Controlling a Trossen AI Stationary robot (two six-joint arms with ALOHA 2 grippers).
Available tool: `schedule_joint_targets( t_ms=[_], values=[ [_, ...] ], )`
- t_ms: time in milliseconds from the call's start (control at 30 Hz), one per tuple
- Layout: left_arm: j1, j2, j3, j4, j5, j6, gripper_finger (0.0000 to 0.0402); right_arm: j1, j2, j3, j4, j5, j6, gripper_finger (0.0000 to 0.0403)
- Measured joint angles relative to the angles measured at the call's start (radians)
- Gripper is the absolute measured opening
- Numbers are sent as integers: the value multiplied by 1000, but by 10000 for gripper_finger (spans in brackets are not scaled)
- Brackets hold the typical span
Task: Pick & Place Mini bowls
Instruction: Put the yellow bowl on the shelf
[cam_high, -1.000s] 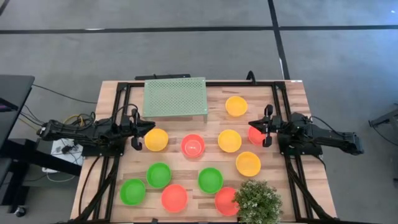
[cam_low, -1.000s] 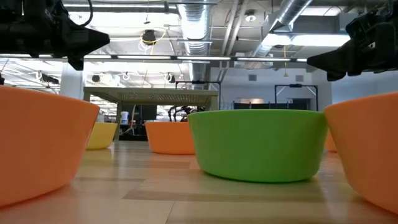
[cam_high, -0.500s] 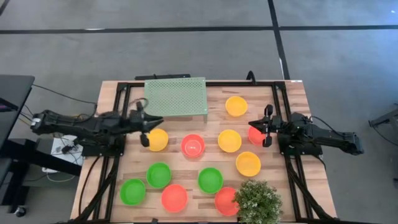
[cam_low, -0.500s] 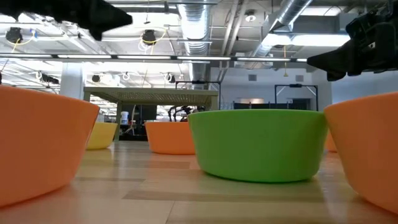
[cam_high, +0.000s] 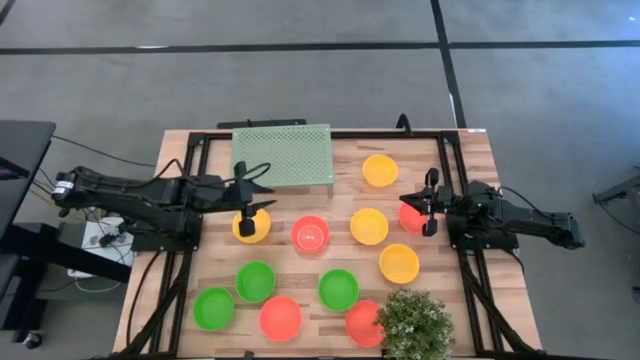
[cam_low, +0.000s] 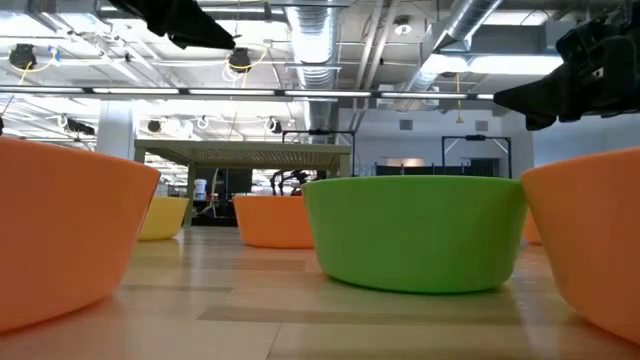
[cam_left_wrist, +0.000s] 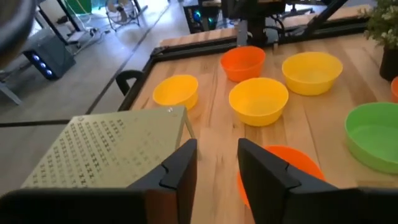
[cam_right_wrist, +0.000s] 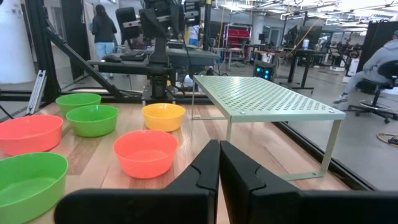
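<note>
step: approach to pick; left gripper (cam_high: 246, 207), fingers slightly spread, poised above yellow mini bowl (cam_high: 251, 226) directly beneath it; still raised, not descending; right gripper (cam_high: 429, 201), pressed together, waits beside red bowl (cam_high: 410, 217).

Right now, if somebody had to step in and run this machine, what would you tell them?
Left gripper: open, empty, above the yellow bowl by the pale green perforated stand.
Right gripper: shut, empty, over the red bowl at the table's right rail.
Bowls: eleven show, all loose on the table. Four yellow, four red, three green; one red bowl is partly under the bushy plant.
Done: nothing gripped, nothing on the stand.
Left: every pick and every place.
</note>
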Motion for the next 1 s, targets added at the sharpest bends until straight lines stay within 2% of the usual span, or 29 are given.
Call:
schedule_joint_targets(
  t_ms=[200, 1000],
  values=[
    [0, -17, 0, 0, -1, 0, 133, 0, 0, 0, 0, 0, 0, 6],
    [0, -17, 0, 0, -2, -1, 132, 0, 0, 0, 0, 0, 0, 6]
  ],
)
